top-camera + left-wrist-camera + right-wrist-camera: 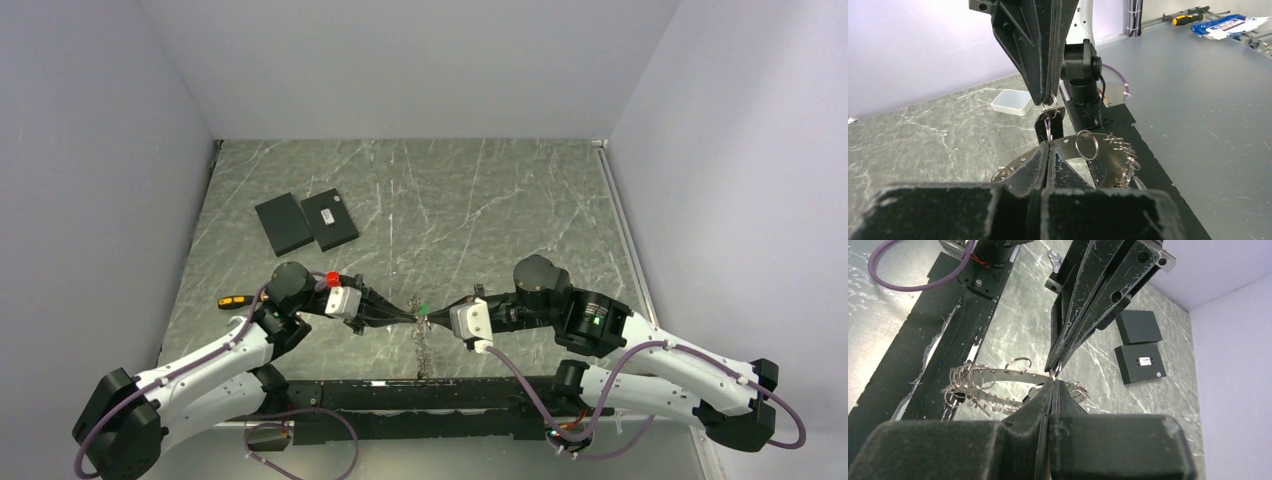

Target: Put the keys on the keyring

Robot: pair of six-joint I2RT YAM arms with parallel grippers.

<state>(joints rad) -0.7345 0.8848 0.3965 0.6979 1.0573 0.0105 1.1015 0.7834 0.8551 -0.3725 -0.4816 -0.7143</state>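
Note:
My left gripper (408, 316) and right gripper (432, 315) meet tip to tip above the table's near middle, both shut. A small thin keyring (1048, 128) stands edge-on between the two sets of tips, pinched by both, and shows again as the keyring (1055, 371) in the right wrist view. The black head of a key (1056, 120) hangs just behind it. A curved perforated metal band (1108, 155) carrying several loose rings droops below the tips, also visible as the band (990, 375). A small green tag (424, 309) sits at the junction.
Two flat black plates (283, 223) (331, 219) lie at the back left. A yellow-and-black screwdriver (232, 301) rests by the left arm. A white tray (1012, 101) lies on the table top. The black base rail (420, 395) runs along the near edge.

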